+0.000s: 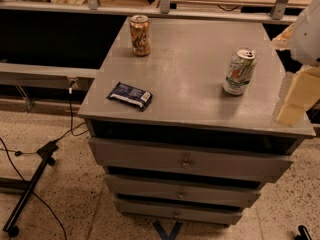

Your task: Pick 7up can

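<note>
The 7up can point(239, 71), silvery-white with green lettering and a silver top, stands upright on the right part of the grey cabinet top point(195, 69). My gripper point(298, 96) shows at the right edge of the view, its cream-coloured fingers hanging over the cabinet's right edge. It is to the right of the can, slightly nearer the camera, and apart from it. It holds nothing that I can see.
An orange-gold patterned can point(140, 35) stands at the back left of the top. A dark blue snack bar point(130, 95) lies near the front left edge. Drawers point(186, 160) sit below. A black stand and cables point(30, 189) lie on the floor at left.
</note>
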Available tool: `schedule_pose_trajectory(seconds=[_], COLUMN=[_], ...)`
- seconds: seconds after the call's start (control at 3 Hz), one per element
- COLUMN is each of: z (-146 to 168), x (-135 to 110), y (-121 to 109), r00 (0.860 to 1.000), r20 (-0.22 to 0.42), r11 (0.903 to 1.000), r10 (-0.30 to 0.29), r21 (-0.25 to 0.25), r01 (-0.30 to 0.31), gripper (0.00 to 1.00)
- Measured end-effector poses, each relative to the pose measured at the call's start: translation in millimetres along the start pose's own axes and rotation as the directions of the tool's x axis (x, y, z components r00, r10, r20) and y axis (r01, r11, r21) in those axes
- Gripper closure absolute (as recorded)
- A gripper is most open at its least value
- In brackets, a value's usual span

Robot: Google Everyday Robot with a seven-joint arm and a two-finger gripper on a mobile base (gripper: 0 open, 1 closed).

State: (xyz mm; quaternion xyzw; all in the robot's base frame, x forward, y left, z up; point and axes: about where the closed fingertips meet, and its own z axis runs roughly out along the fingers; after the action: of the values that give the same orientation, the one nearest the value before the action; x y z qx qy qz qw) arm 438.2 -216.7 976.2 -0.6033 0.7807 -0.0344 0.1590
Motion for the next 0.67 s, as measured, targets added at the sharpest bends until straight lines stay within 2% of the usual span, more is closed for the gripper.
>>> schedule_pose_trajectory(seconds=[0.33,0.67], z=[7,19], x=[-2,-19], y=[-11,-39], r00=[1.000,0.999], r20=[-0.002,0.005], r11=[0.9999,0.9990], r10=[0.003,-0.036], r21=[0.016,0.025], r01=[-0.003,0.036], gripper=[0.00,0.00])
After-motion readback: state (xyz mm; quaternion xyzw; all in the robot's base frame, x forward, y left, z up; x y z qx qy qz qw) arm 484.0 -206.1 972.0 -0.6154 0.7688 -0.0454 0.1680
